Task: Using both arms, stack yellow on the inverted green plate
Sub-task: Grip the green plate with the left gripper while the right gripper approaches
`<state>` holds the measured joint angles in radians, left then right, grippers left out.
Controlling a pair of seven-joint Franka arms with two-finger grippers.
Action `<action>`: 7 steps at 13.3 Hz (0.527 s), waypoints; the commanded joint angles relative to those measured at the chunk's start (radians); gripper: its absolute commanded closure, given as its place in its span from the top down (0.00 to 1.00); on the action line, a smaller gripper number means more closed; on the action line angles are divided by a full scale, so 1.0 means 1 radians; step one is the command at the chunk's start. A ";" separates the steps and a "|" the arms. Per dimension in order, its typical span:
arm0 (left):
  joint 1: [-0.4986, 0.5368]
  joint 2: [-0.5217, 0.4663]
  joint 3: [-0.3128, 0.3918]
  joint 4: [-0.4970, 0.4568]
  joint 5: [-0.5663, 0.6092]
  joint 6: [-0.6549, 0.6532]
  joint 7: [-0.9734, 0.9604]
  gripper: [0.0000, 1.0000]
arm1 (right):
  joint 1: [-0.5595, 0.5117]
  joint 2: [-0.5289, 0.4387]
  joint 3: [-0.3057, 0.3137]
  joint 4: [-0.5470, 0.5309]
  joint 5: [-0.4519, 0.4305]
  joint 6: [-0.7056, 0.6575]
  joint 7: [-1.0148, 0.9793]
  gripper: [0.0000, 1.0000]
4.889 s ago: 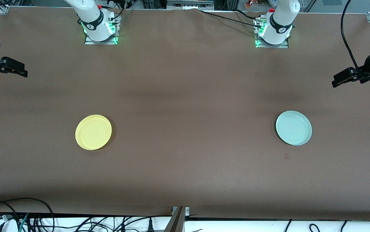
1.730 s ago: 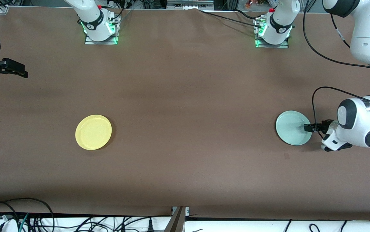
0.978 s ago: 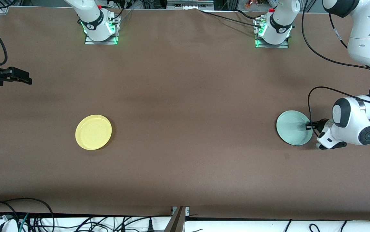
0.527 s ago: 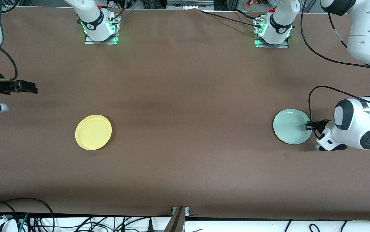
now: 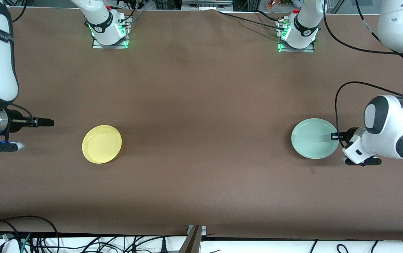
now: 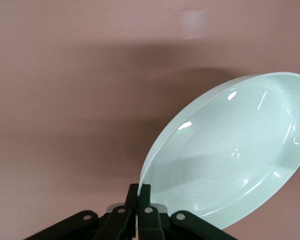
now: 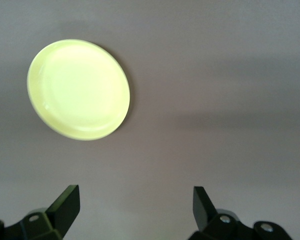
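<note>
Mint-green plate [image 5: 314,138]: toward the left arm's end of the counter [image 5: 201,105], still right way up, not inverted yet. We see it tipped up in the left wrist view, rim raised off the cloth.
Left hand [image 5: 335,136]: clenched on the green plate's rim at the edge facing the left arm's end; fingers [image 6: 138,196] pinch the thin lip, one inside, one outside.
Yellow plate [image 5: 102,144]: flat on the counter toward the right arm's end, well apart from the green one, untouched.
Right hand [image 5: 48,122]: released, jaws spread wide, holds nothing; near the yellow plate, not touching, approx level w/ its upper edge in the front view.
Handling, our guess: both plates look stiff, light, glossy, prob. slippery. Rim is the only hold on smth this shallow; a one-point pinch may let it swing or slip during the flip, so we'd go slow. Could chip if dropped.
Hard to make out: green plate's underside hidden; how deep the grip bites we can't tell. Left fingertips barely show in the front view. Right arm cut off at the view's edge.
</note>
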<state>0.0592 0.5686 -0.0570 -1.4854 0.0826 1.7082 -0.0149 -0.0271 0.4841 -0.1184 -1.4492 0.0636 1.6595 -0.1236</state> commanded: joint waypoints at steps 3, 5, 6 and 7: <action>-0.197 -0.013 0.008 0.118 0.087 -0.080 -0.117 0.00 | -0.001 0.021 0.014 -0.204 0.059 0.295 0.016 1.00; -0.316 -0.012 0.009 0.178 0.163 -0.130 -0.235 0.00 | -0.002 0.015 0.014 -0.325 0.077 0.446 0.006 1.00; -0.367 -0.007 0.011 0.188 0.184 -0.136 -0.290 0.00 | -0.002 0.014 0.014 -0.351 0.079 0.474 0.004 1.00; -0.422 0.000 0.014 0.189 0.201 -0.136 -0.337 0.00 | -0.005 0.018 0.014 -0.364 0.081 0.486 0.004 1.00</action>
<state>-0.2689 0.5505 -0.0640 -1.3367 0.2314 1.6057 -0.2716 -0.0242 0.5383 -0.1112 -1.7414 0.1248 2.0984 -0.1201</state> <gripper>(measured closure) 0.969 0.000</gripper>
